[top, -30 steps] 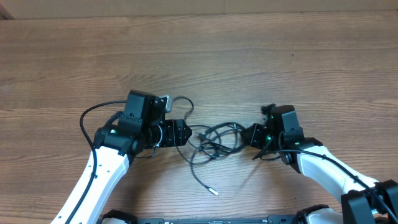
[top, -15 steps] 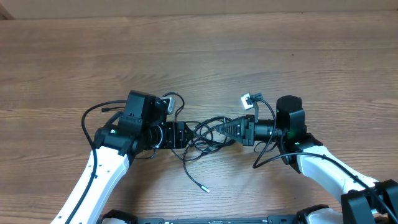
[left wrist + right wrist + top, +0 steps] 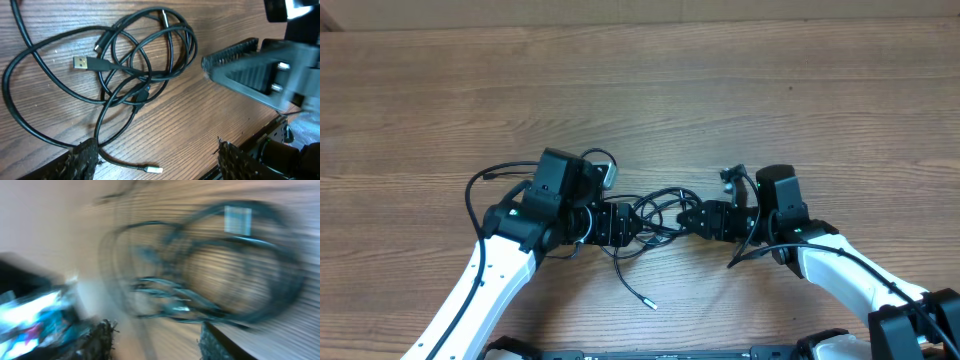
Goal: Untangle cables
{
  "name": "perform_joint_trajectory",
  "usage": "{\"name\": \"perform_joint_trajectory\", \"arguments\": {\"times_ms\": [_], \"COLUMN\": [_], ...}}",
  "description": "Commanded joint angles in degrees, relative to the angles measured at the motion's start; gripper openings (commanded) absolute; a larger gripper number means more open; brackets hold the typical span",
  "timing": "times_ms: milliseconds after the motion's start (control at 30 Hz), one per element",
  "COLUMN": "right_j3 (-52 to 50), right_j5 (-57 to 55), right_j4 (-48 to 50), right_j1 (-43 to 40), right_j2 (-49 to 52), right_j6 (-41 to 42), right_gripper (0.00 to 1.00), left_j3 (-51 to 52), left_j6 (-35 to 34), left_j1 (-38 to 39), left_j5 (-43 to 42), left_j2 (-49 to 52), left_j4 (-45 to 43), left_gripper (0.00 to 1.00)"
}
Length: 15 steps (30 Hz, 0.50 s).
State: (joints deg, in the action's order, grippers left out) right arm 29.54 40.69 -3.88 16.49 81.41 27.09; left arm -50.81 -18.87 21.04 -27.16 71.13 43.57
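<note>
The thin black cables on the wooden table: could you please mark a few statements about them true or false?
1. The thin black cables lie looped over one another on the wooden table. True.
2. The left gripper is clamped on a cable. False: its jaws stand open and empty.
3. A flat metal USB plug shows in the tangle. True.
4. The tangle lies at the table's far edge. False: it lies between the left and the right gripper.

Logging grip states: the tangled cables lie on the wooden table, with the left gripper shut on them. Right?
No: the left gripper is open, holding nothing, as the left wrist view shows. The tangled cables do lie on the wooden table.
</note>
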Motion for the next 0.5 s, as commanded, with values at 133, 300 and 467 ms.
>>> {"name": "perform_joint_trajectory", "arguments": {"times_ms": [133,300,467], "right_j3": [0.2,0.2,0.2], "right_j5": [-17.5,-21.6,-21.6], "right_j4": [-2.7,-1.1,3.0], "right_j1": [2.4,5.8,7.0], "right_j2": [0.2,1.5,4.3], "right_j6": [-1.9,0.2,1.6], "right_gripper": [0.56,0.46,0.4], "left_j3": [-0.7,-0.7,-0.7], "left_j6": [-0.6,-1.9,-1.9], "left_j1": [0.4,0.4,0.4], "left_j5": [-0.3,-0.3,-0.3], "left_j2": [4.6,7.1,7.2], "left_j4": [-2.4,-3.6,-3.6], "left_gripper": [0.76,0.75,0.75]}}
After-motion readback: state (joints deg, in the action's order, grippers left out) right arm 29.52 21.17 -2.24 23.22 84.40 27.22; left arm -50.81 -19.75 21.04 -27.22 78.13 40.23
